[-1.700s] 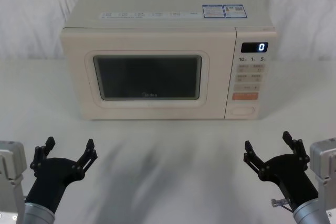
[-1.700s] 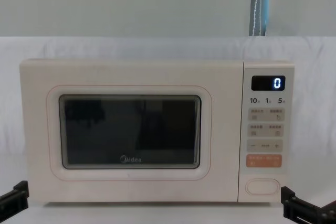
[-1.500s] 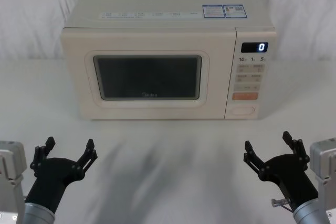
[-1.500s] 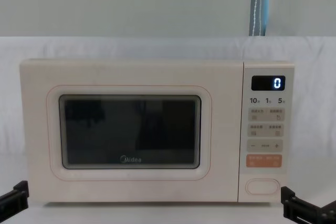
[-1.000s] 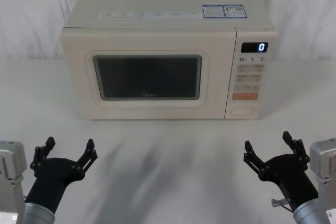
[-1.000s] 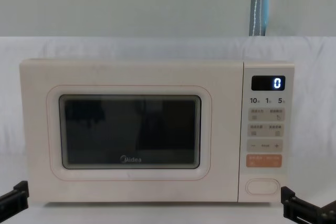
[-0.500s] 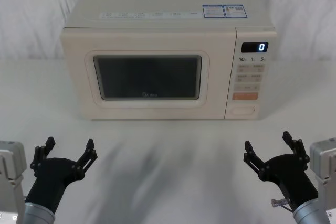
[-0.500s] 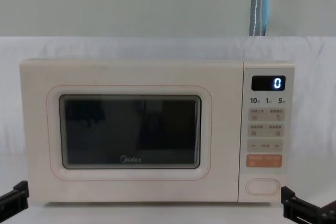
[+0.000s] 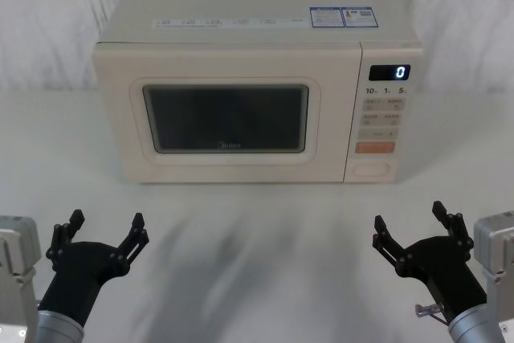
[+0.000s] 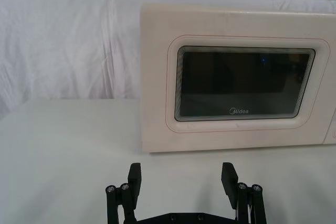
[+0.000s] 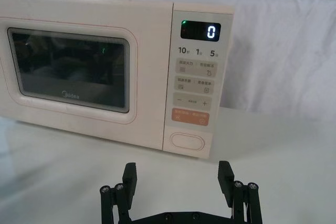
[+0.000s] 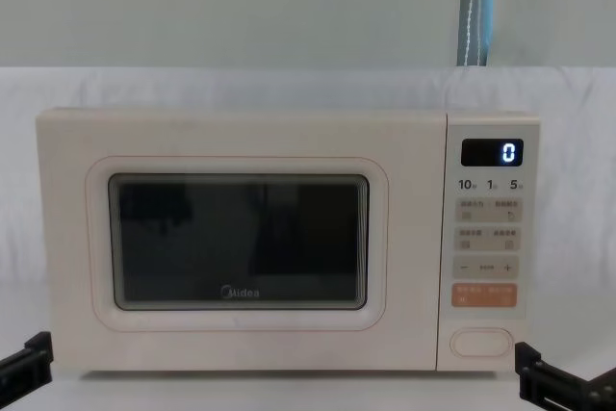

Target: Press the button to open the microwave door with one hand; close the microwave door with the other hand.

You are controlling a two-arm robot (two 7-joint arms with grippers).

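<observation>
**No Movement Since Earlier Frames: Both Grippers Spread, Door Closed**

Nothing has moved since the earlier frames; both arms and the microwave hold the same positions.

The microwave door (image 9: 225, 118) is closed, flush with the cream cabinet, its dark glass window facing the robot. The button (image 9: 372, 170) sits at the bottom of the control panel on the microwave's right side, directly below the orange key (image 9: 375, 148). The display (image 9: 389, 72) reads "0".

The left gripper (image 9: 104, 227) hovers above the white table (image 9: 257, 230), near the robot and well short of the door, with fingers spread and holding nothing. The right gripper (image 9: 411, 224) hovers likewise on the right, fingers spread and empty, in front of the control panel but well apart from the button.
</observation>
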